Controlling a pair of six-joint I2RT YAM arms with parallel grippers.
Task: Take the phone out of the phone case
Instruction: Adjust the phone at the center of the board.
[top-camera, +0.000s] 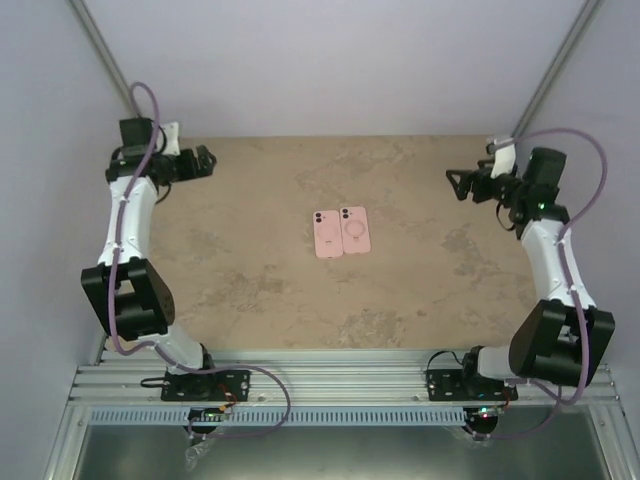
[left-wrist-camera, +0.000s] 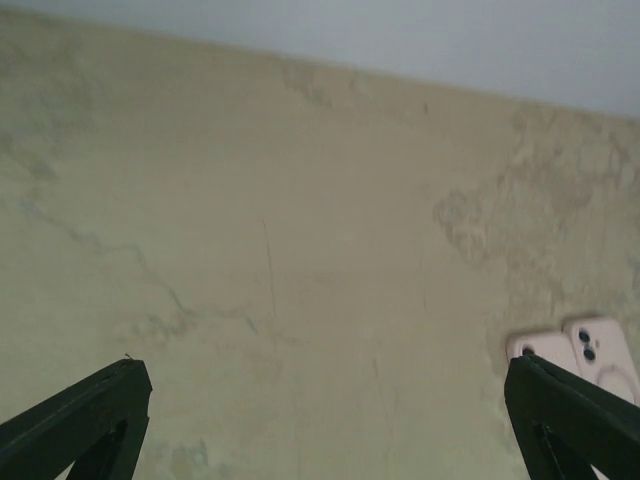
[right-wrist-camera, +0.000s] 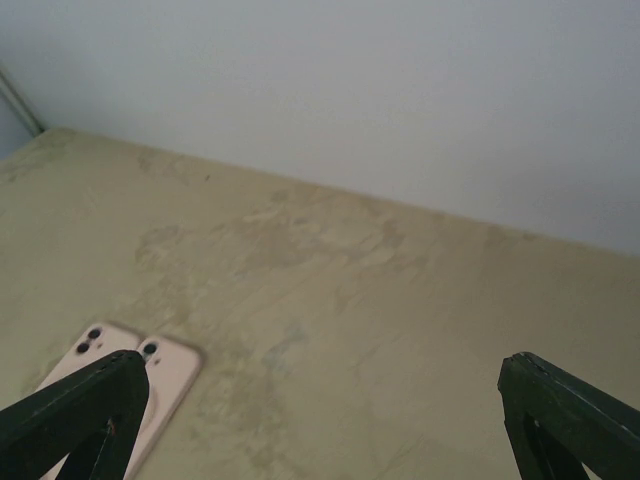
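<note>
Pink phone (top-camera: 327, 235) and ring-marked pink phone case (top-camera: 354, 230) flat, backs up, touching side-by-side, between both jaws, well apart from each.

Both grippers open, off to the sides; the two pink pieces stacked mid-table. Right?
Not stacked: the top external view shows the plain pink piece and the ring-marked pink piece lying side by side mid-table. The left gripper and right gripper are open, off to the sides.

Mottled beige table (top-camera: 250, 290), grey walls (top-camera: 340, 60)
</note>
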